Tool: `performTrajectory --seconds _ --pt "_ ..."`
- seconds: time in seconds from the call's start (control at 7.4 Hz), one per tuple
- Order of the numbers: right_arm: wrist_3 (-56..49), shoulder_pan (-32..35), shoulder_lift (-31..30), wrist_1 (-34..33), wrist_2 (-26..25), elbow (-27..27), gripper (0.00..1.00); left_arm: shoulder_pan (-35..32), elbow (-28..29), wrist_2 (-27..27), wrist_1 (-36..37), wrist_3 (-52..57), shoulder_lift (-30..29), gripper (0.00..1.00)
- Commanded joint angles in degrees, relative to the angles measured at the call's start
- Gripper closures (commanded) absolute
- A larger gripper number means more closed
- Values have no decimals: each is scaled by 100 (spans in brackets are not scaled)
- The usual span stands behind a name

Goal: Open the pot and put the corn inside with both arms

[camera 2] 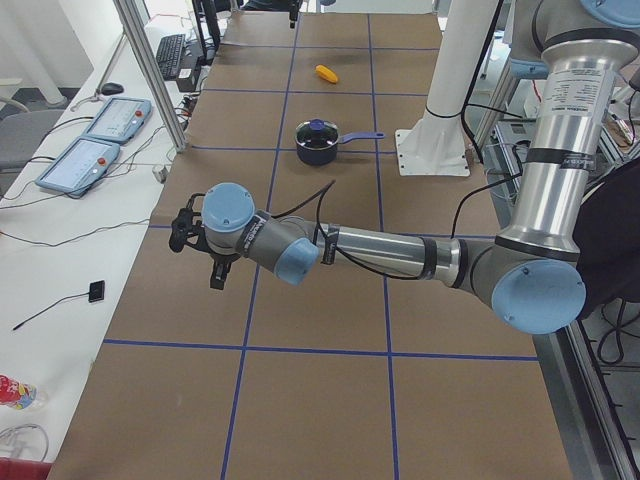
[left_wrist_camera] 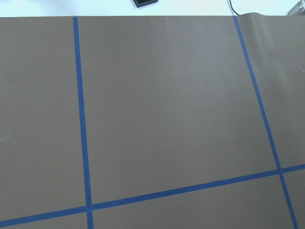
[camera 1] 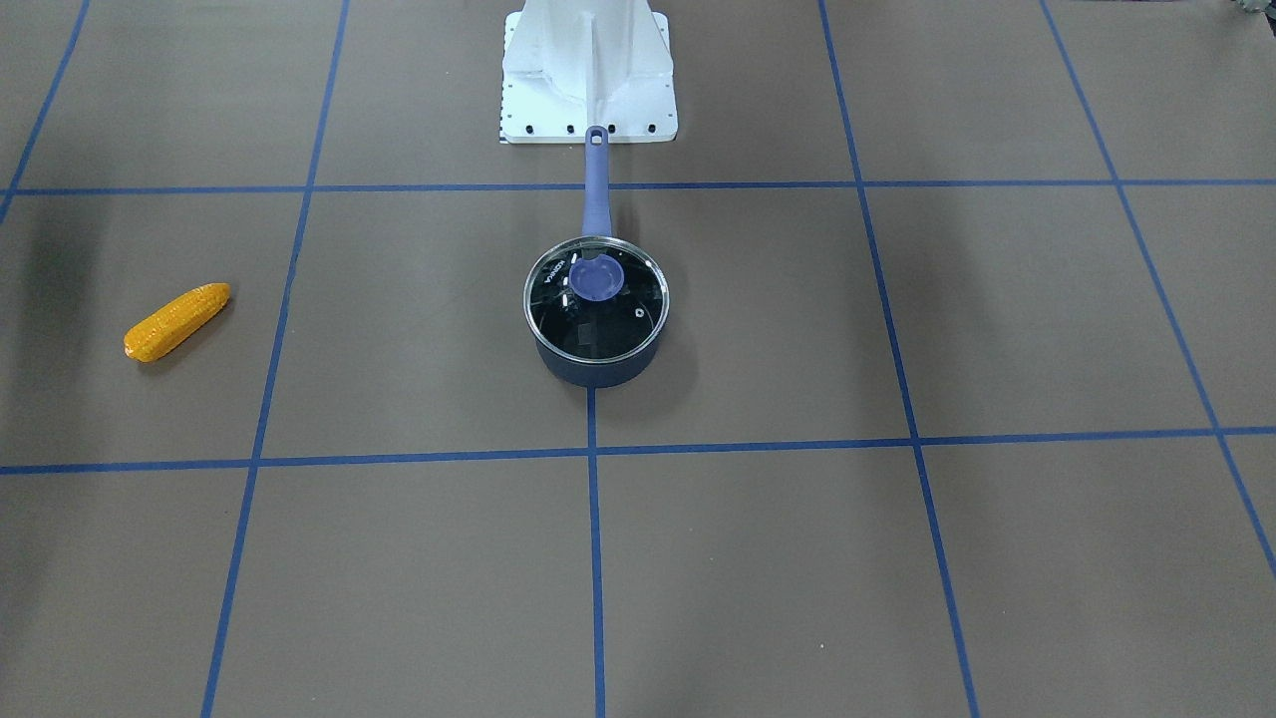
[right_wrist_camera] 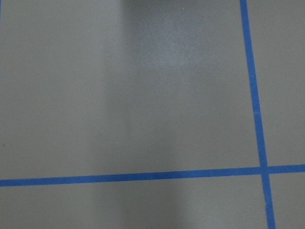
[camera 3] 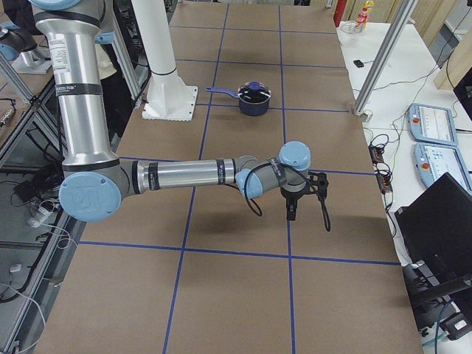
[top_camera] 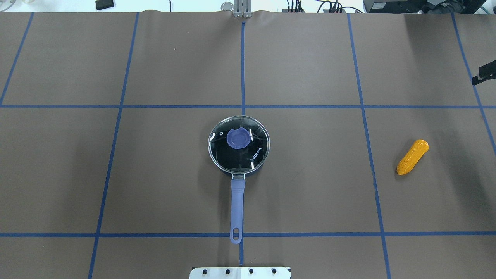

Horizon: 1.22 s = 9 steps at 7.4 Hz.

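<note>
The dark-blue pot [top_camera: 237,201] stands at the table's middle, its long handle pointing toward my base. The glass lid with a blue knob [top_camera: 239,144] sits on it. The pot also shows in the front view [camera 1: 596,367], the left view [camera 2: 318,143] and the right view [camera 3: 254,99]. The orange-yellow corn [top_camera: 412,157] lies on the table far to my right, also in the front view [camera 1: 177,321]. My left gripper [camera 2: 215,272] hangs far out to my left, my right gripper [camera 3: 291,212] far out to my right. Both are open.
The white base mount [camera 1: 588,70] stands behind the pot's handle. Blue tape lines [top_camera: 243,106] grid the brown table cover. A black piece [top_camera: 484,73] juts in at the overhead view's right edge. Pendants and cables [camera 2: 95,140] lie beyond the table's far side.
</note>
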Motion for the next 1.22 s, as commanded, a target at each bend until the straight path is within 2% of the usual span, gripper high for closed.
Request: performTrajectory --seconds 0.0,0.41,0.81,1.08 --pt "674 -272 13 -124 -36 257 0 200 -79 9 14 -618 -238 2" --pt "1316 -422 4 -126 -53 521 0 543 -596 104 241 -1497 -388 2" --pt "2001 -834 -5 -117 -281 767 0 1218 -1237 604 944 -2463 -800 2" --pt "2188 -1002 -223 -126 -308 934 0 1746 -1528 939 1147 -3437 -1204 2"
